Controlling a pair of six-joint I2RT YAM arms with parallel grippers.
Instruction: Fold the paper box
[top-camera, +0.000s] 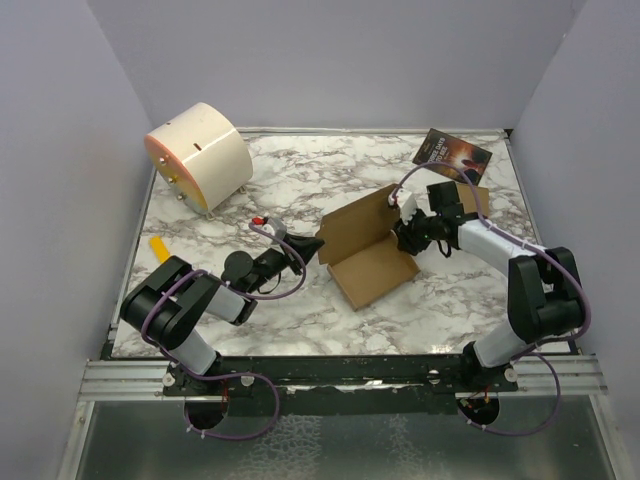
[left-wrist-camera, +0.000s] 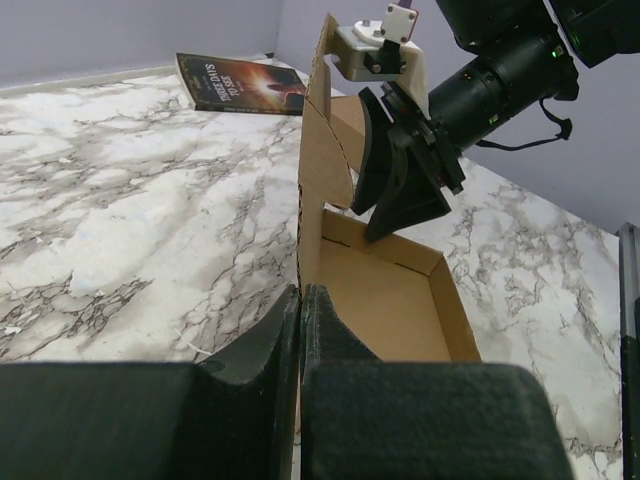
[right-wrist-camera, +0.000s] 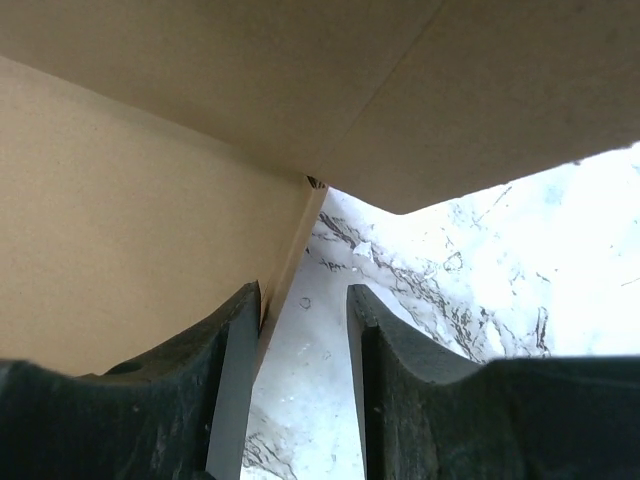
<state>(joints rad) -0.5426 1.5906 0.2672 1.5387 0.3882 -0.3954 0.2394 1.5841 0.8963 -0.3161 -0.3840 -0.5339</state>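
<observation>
Left tool (left-wrist-camera: 302, 297) is clamped on the left end of the paper box (left-wrist-camera: 395, 300) upright flap, right tool (right-wrist-camera: 303, 300) has its fingers apart just beside that flap, all on the marble worktop (top-camera: 300, 180).

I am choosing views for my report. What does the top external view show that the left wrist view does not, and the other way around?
Only the top external view: a cream drum and a yellow piece at the left of the table. Only the left wrist view: up close, the left claw shut on a wall of the paper box. Both: the box, the booklet, and the right claw at the raised flap.
</observation>
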